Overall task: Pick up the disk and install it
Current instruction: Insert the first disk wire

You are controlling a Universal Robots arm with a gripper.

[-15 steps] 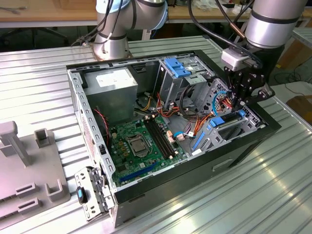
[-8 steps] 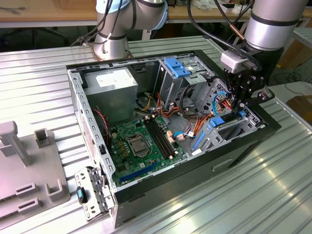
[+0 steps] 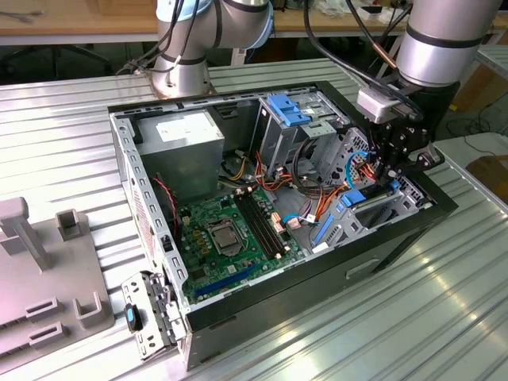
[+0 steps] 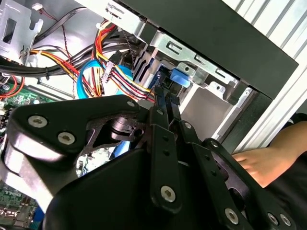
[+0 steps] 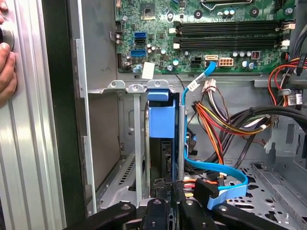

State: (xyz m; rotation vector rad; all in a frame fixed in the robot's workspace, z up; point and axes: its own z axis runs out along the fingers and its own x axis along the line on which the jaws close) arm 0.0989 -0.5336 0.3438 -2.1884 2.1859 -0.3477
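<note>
The disk (image 5: 160,120) stands on edge inside the drive cage at the case's front corner. Its blue caddy rail and tab face up, with the dark body below them. The blue end also shows in the exterior view as the disk (image 3: 353,197) and in the second wrist view as the disk (image 4: 180,76). My gripper (image 3: 389,178) hangs straight over that cage. In both wrist views the gripper (image 5: 170,189) (image 4: 166,98) has its fingers drawn together, tips at the disk's near end, most likely pinching it.
The open computer case (image 3: 381,238) lies on a ribbed metal table. Inside are a motherboard (image 3: 230,230), a power supply (image 3: 186,131), a pale blue bracket (image 3: 287,109) and cable bundles (image 5: 216,120) beside the cage. A grey fixture (image 3: 48,270) sits at the exterior view's left. A person's hand (image 4: 254,165) rests outside the case.
</note>
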